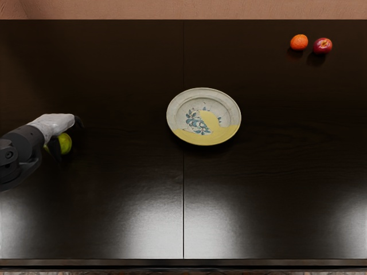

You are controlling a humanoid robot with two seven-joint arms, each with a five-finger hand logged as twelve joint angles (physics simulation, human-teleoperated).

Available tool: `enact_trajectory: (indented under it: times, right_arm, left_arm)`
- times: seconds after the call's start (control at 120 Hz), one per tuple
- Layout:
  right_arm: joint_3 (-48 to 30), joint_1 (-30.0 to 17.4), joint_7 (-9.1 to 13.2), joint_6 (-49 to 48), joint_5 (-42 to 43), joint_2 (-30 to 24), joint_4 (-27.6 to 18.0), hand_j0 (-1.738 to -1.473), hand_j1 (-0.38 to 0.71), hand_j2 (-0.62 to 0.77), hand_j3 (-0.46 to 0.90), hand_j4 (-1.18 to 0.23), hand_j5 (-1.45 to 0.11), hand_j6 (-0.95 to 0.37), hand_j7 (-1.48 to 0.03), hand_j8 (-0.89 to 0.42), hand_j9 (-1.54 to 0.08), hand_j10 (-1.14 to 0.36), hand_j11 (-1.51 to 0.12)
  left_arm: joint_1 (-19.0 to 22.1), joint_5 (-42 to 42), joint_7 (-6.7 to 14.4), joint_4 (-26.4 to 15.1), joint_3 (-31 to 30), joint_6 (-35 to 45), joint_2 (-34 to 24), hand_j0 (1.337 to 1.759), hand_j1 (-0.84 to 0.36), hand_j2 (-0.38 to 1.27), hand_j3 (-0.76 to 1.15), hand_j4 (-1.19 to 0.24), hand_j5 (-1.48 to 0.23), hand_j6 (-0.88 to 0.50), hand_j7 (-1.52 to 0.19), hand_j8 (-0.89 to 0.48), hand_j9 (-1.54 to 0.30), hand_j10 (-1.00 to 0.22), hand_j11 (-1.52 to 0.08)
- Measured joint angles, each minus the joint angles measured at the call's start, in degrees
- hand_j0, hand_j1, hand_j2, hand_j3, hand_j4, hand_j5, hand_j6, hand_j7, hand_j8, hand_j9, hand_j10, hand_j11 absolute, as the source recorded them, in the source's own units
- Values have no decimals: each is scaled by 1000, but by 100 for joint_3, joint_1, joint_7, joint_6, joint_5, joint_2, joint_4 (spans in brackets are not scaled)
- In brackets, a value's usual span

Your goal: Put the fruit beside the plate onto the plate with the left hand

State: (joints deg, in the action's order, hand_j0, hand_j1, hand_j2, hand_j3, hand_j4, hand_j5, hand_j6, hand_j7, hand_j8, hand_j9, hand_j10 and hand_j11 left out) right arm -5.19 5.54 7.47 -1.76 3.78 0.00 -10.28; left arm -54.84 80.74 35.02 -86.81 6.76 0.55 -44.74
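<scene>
While the left robot hand [56, 127] sits over the green fruit [65, 143], well to the left of the plate [231, 109], its grip cannot be told. From both, the plate lies rightward across the worktop [275, 189]; the round fruit shows no long axis.

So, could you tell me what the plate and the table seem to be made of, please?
The plate looks like glazed ceramic: speckled off-white surface, painted blue flowers, yellow patch. The table may be dark polished wood or veneer: glossy reflections, a seam down the middle.
</scene>
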Motion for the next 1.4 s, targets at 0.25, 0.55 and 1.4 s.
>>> enact_trajectory:
  times: [0.25, 0.55, 1.4]
  right_arm:
    - [7, 31, 1, 0, 0, 0, 1, -1658, -316, -6, 0, -28, -36, -28, -36, -27, -36, -27, -36]
    - [9, 43, 2, 0, 0, 0, 0, -1658, -316, -6, 0, -28, -36, -28, -36, -28, -36, -27, -36]
    - [9, 44, 0, 0, 5, 0, 0, -1658, -316, -6, 0, -28, -36, -27, -36, -27, -36, -27, -36]
  left_arm:
    - [18, -10, -2, 5, 1, 4, -41, 1658, -137, 112, 0, -372, -490, -374, -489, -374, -488, -373, -488]
    - [18, -12, -3, 11, 7, 6, -58, 1658, -159, 102, 0, -419, -543, -420, -543, -420, -542, -418, -542]
    - [9, -201, 3, 18, 4, -75, -70, 1649, -362, 238, 0, -625, -853, -227, -836, -159, -825, -277, -852]
